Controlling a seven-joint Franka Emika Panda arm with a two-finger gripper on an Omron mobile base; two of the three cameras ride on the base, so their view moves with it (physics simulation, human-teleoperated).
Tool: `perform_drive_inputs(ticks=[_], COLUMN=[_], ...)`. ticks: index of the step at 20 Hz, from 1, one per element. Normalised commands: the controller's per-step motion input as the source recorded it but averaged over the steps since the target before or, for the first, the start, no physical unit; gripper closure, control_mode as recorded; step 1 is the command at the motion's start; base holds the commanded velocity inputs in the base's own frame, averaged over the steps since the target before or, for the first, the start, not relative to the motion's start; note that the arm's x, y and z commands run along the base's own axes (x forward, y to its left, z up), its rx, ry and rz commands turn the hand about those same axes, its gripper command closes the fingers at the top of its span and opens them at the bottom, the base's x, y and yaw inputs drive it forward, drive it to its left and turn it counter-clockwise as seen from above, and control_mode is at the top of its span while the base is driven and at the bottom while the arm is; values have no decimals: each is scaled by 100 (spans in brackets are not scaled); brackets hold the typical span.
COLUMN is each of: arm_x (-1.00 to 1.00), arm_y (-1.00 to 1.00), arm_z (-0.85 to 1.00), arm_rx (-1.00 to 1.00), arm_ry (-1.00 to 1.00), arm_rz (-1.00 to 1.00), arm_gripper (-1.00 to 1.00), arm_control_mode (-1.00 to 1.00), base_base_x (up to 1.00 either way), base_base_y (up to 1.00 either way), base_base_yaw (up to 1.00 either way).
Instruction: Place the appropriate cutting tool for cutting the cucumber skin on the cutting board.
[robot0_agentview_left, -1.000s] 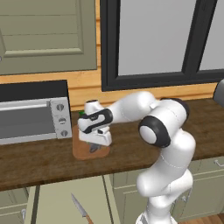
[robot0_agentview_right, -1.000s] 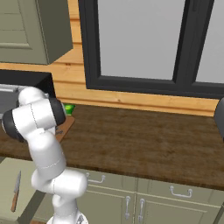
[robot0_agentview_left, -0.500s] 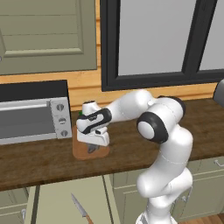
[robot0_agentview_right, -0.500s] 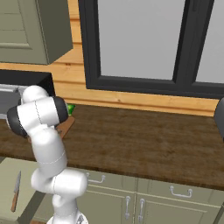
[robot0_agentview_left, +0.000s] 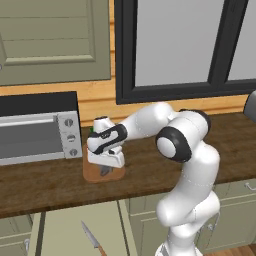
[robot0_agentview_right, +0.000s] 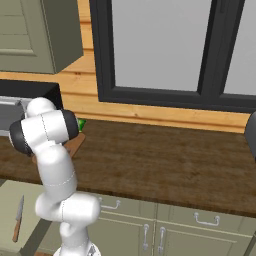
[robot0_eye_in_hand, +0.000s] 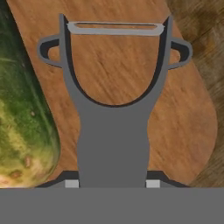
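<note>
Left base view: the tool (robot0_agentview_left: 106, 165) hangs low over the cutting board (robot0_agentview_left: 95, 173), which lies on the dark wooden desk (robot0_agentview_left: 50, 182) just beside the toaster oven (robot0_agentview_left: 37, 127). Against the pictures of a second ago, the hand has sunk slightly toward the board; the base has not driven. A long knife (robot0_agentview_left: 91, 239) lies below, in front of the cabinets.

Right base view: the arm's own joints cover the hand; a corner of the board (robot0_agentview_right: 75, 144) and a bit of bright green cucumber (robot0_agentview_right: 81, 123) peek out beside it.

Hand view: the peeler (robot0_eye_in_hand: 114, 113) rises from between the fingertips (robot0_eye_in_hand: 71, 182), which are clamped on its handle, its forked head over the board's wood. The cucumber (robot0_eye_in_hand: 19, 118) lies on the board just beside it. I judge the placing nearly done: release remains.
</note>
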Motion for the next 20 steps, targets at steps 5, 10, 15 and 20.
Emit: perform_drive_inputs(ticks=[5, 10, 15, 20], arm_x=[0, 0, -23, -84], arm_y=[0, 0, 0, -10], arm_z=[0, 0, 32, 52], arm_rx=[0, 0, 0, 0], arm_ry=[0, -1, -4, -10], arm_rz=[0, 0, 0, 1], arm_gripper=[-100, -100, -100, -100], arm_control_mode=[-100, -100, -100, -100], base_base_x=[0, 0, 0, 0], base_base_y=[0, 0, 0, 0], base_base_yaw=[0, 0, 0, 0])
